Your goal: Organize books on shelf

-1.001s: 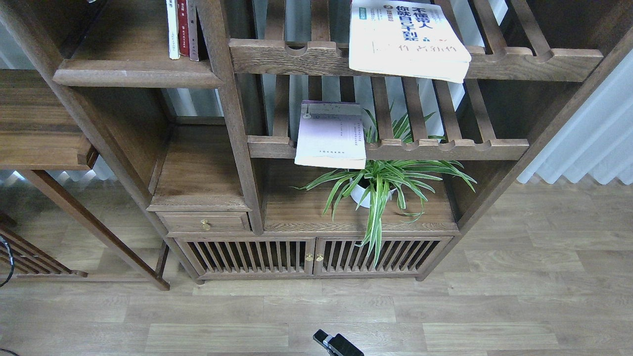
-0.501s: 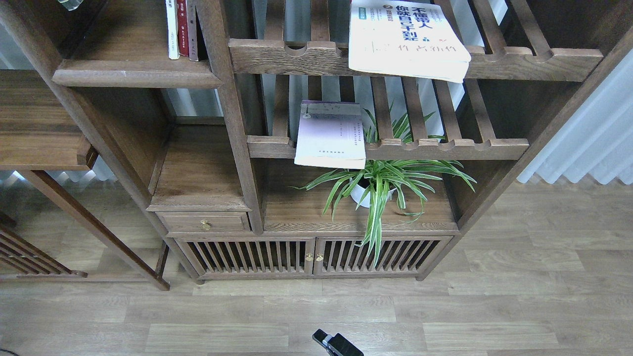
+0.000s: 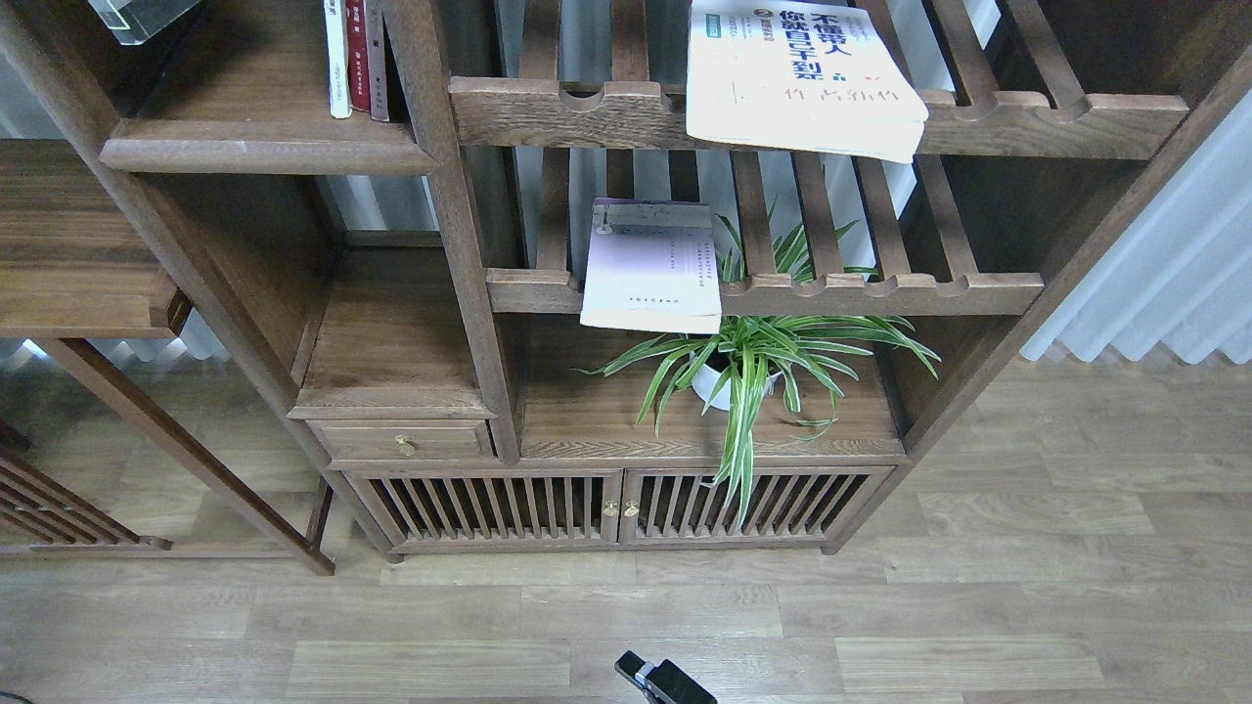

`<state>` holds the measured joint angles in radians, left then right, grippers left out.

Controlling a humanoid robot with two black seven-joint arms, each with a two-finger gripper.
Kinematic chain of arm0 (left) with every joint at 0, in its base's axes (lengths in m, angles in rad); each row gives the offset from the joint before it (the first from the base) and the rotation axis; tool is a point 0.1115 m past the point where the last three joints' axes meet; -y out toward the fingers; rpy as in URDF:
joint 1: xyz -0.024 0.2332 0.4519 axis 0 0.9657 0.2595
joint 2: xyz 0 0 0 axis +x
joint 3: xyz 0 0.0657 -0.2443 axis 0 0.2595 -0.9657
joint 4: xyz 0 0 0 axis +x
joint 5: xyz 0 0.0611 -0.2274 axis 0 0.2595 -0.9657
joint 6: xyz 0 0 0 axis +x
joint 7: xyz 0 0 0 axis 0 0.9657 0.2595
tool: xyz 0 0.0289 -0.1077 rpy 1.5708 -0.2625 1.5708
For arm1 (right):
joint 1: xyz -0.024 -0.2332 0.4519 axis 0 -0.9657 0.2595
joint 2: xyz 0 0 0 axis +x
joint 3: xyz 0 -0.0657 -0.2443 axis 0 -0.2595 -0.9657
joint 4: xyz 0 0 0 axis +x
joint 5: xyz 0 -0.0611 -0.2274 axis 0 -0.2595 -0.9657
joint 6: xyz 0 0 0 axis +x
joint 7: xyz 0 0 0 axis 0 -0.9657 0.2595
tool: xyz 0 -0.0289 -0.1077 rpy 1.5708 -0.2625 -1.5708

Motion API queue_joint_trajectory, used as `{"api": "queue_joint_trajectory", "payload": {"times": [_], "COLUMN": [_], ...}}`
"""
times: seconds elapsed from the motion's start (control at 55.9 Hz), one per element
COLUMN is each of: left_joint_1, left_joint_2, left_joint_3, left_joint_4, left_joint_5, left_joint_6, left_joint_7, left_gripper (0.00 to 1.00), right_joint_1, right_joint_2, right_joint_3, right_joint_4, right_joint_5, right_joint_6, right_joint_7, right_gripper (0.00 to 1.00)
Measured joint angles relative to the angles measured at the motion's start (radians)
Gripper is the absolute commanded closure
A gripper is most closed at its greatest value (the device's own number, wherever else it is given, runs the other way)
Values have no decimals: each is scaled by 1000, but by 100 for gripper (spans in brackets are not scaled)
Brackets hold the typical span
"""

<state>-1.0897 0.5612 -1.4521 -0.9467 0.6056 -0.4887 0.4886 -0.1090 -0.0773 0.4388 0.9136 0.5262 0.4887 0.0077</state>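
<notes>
The large white book with the blue Chinese title (image 3: 797, 73) lies flat on the upper slatted rack and overhangs its front rail. The pale lavender-white book (image 3: 653, 266) lies flat on the lower slatted rack, also overhanging the front. The solid dark-brown shelf (image 3: 264, 147) is at the upper left. A pale greenish, dark-centred object (image 3: 137, 15) pokes in at the top left corner above that shelf; I cannot tell whether it is the yellow-green book. A small black piece of my arm (image 3: 665, 682) shows at the bottom edge, its fingers indistinct. The left gripper is out of view.
Thin white, red and dark spines (image 3: 354, 59) stand upright at the right end of the solid shelf. A potted spider plant (image 3: 748, 362) sits under the lower rack. A drawer (image 3: 406, 442) and slatted cabinet doors (image 3: 616, 504) are below. A side table (image 3: 68, 244) stands at the left.
The pale greenish object at the top left corner has come further down into view. The books on the racks and the black piece at the bottom have barely moved.
</notes>
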Motion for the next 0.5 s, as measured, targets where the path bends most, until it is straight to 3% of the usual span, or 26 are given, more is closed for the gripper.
{"api": "queue_joint_trajectory", "payload": {"times": [0.501], "left_joint_1": [-185], "left_joint_2": [-172], "left_joint_3": [77], "left_joint_4": [216], "left_joint_5": [220], "left_joint_6": [0], "left_joint_7": [0], "left_gripper": [93], "right_joint_1": [4], "right_joint_2": [3], "right_joint_3": [32], "right_joint_4": [27], "right_joint_5": [0], "right_joint_6": [0], "right_joint_7": [2], "right_gripper": [1]}}
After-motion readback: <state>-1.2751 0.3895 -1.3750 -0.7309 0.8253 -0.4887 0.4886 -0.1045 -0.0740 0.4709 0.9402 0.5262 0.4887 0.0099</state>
